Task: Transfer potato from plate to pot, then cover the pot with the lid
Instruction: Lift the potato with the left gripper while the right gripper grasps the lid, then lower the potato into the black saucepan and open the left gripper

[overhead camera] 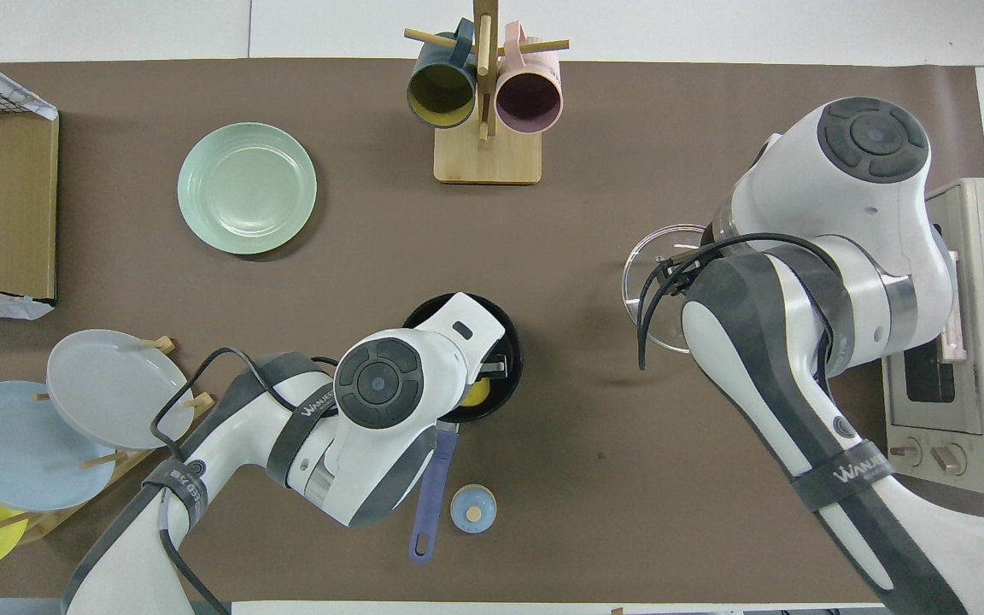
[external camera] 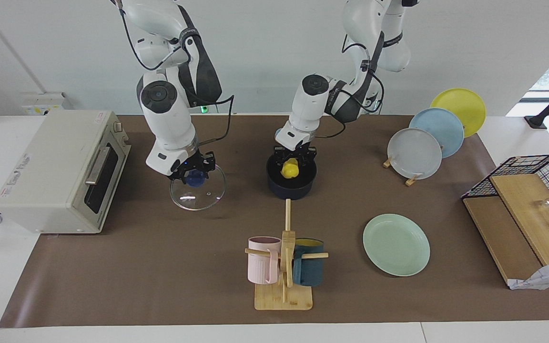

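The yellow potato (external camera: 290, 169) hangs in the mouth of the dark navy pot (external camera: 289, 189), held between the fingers of my left gripper (external camera: 292, 162). In the overhead view the potato (overhead camera: 476, 394) shows under the left hand, inside the pot (overhead camera: 506, 342). The pot's blue handle (overhead camera: 430, 495) points toward the robots. The mint-green plate (external camera: 396, 244) lies bare, farther from the robots, toward the left arm's end. The glass lid (external camera: 198, 196) hangs above the mat beside the pot. My right gripper (external camera: 193, 172) is closed on its blue knob.
A small blue-and-tan bell (overhead camera: 472, 508) stands next to the pot handle's end. A wooden mug rack (external camera: 284, 267) stands farther out from the pot. A toaster oven (external camera: 60, 171) sits at the right arm's end. A plate rack (external camera: 415, 152) and a wire basket (external camera: 536, 171) are at the left arm's end.
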Tool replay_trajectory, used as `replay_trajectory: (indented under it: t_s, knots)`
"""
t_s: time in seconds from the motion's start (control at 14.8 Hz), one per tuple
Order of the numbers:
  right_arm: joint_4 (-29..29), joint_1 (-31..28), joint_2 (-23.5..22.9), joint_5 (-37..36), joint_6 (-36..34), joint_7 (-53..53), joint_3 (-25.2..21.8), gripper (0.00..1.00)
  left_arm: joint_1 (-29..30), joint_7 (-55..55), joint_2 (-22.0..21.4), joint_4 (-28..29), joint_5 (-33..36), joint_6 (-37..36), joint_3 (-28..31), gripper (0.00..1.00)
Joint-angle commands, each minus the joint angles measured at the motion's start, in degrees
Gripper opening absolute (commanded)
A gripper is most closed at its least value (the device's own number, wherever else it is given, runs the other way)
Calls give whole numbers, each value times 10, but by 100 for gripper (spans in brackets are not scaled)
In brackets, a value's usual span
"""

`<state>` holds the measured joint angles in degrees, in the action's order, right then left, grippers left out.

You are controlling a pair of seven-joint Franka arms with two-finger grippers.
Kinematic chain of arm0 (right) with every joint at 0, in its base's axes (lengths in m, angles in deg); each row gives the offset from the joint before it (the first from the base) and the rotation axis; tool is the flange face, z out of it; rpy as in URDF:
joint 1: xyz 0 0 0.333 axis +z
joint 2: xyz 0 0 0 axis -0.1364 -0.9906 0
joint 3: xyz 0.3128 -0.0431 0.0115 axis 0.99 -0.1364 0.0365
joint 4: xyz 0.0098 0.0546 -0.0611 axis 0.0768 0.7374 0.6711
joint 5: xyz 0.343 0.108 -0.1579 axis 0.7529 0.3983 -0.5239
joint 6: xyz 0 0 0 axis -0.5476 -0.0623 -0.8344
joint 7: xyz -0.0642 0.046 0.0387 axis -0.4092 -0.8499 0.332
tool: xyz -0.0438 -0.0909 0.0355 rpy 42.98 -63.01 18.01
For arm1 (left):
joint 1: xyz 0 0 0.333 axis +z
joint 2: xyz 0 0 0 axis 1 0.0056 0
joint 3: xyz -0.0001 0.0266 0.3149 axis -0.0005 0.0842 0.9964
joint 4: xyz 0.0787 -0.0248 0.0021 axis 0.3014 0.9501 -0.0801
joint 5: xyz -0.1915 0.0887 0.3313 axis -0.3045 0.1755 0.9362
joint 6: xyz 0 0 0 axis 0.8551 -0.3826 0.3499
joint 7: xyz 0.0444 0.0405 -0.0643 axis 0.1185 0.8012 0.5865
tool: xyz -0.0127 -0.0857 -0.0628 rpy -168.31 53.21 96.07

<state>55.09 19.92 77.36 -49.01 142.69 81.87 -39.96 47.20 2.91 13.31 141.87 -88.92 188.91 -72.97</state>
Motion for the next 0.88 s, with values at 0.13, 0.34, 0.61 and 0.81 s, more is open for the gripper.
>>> replay_trajectory:
  t_s: [0.13,0.34,0.61,0.81]
  knots:
    - [-15,-2,-4,-1,-16,30,2,0,-32,23,4,25,16,24,13,0]
    - [-14,-2,-4,0,-15,30,2,0,-44,42,6,34,22,38,14,0]
    - [-14,-2,-4,4,-16,31,2,0,-38,43,7,33,47,40,14,0]
    - [-15,1,-4,5,-15,38,3,0,-35,43,13,34,60,40,15,0]
